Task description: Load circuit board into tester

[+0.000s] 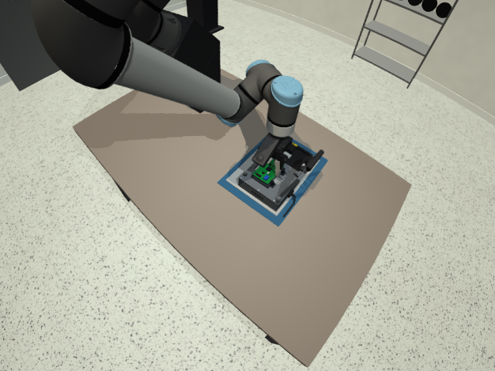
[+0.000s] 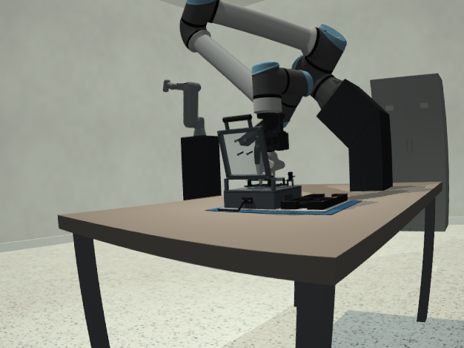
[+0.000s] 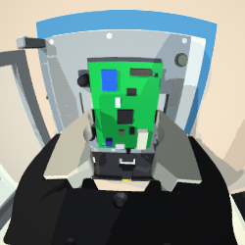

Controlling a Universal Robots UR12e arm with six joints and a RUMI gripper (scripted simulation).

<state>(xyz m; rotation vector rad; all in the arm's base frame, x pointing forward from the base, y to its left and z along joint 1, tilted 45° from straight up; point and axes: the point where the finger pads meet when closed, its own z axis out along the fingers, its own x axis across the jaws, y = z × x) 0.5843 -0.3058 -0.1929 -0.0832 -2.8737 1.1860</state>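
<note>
- Two pale fingers of the tool (image 3: 124,132) are clamped on the near end of the green circuit board (image 3: 124,105), one on each long edge, and hold it above the tester (image 2: 263,197).
- In the wrist view the board's component side faces the camera: a blue square part near the far end, black chips in the middle, and a white connector (image 3: 142,139) at the near end, close to the right finger.
- Whether the board already touches the tester's bed I cannot tell; in the exterior view the raised clear lid (image 2: 242,151) covers most of the tool.
- The two pins are too small to make out; one dark round post (image 3: 181,59) shows at the far right of the grey bed.
- The black tray (image 2: 313,200) lies just beside the tester on a blue mat (image 1: 231,188).
- The mat sits on a brown bench (image 1: 186,221) with dark legs over a speckled pale floor.
- By the wall stand a grey shelf rack (image 1: 429,48) carrying black balls, a dark cabinet (image 2: 410,130), and a second grey arm (image 2: 190,103) on a black pedestal.
- No writing can be read anywhere.
</note>
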